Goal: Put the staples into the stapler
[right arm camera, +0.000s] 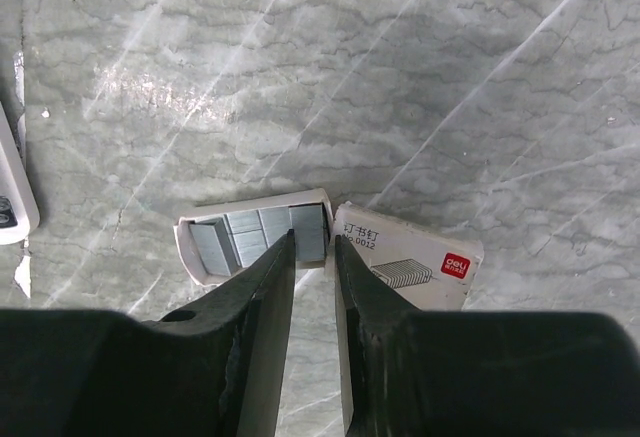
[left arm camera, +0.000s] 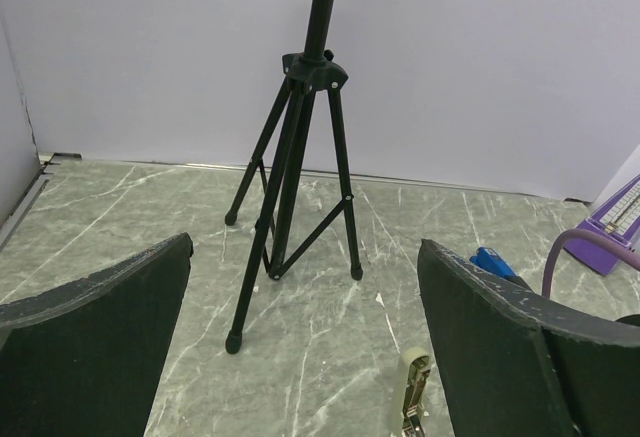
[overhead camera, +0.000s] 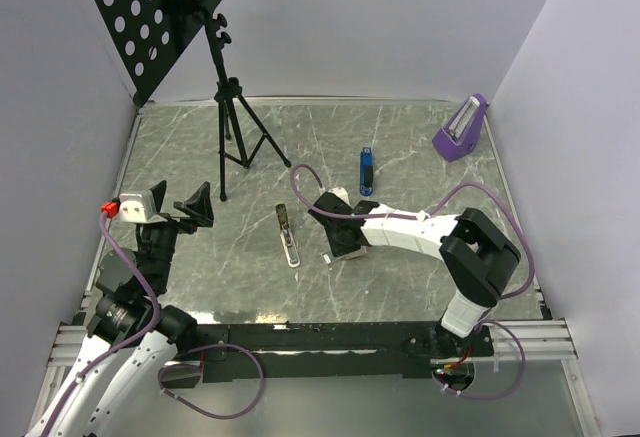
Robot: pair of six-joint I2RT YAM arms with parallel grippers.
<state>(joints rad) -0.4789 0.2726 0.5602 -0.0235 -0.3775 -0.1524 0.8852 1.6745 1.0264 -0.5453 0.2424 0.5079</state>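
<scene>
The right hand (right arm camera: 315,245) is seen low over the grey marbled surface (right arm camera: 400,77). Its fingers (right arm camera: 250,337) are set close together, with only a narrow slit between them. Right at the fingertips lies the staple tray (right arm camera: 245,237), a small white tray packed with grey strips of staples. One fingertip overlaps the end of the tray, and that end sits at the slit. Whether the tray is actually pinched cannot be told. Just beside the other fingertip, the staple box (right arm camera: 415,262) lies flat, pale with reddish print and close against the tray's end.

The stapler (overhead camera: 287,235) lies swung open on the surface on the tray's side of the right hand. It is between the two hands and nearer the right one.

The left hand (overhead camera: 178,203) is held with its fingers spread wide, and nothing is gripped. Ahead of it stands the tripod base of a black music stand (overhead camera: 235,127).

Beyond the right hand a small blue object (overhead camera: 367,171) lies on the surface. Well apart from it, towards the far corner, a purple object (overhead camera: 462,129) is seen.
</scene>
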